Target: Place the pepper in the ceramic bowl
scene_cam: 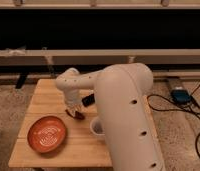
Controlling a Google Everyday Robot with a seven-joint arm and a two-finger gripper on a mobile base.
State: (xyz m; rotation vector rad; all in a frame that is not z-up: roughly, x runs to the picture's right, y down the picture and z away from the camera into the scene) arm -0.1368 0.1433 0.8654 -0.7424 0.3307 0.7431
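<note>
The ceramic bowl (47,133), orange-red with pale swirl lines inside, sits at the front left of the wooden table (43,95). The pepper (76,114), small, slender and dark red, is just right of the bowl's far rim, directly under my gripper (73,110). The gripper hangs down from the white arm and its tips meet the pepper. I cannot tell whether the pepper rests on the table or is held a little above it. The bowl is empty.
A small white cup (97,126) stands right of the pepper, partly hidden by my arm's large white body (125,120). A black rectangular object (89,99) is mounted on the gripper's wrist. Cables and a blue device (180,95) lie on the floor at right.
</note>
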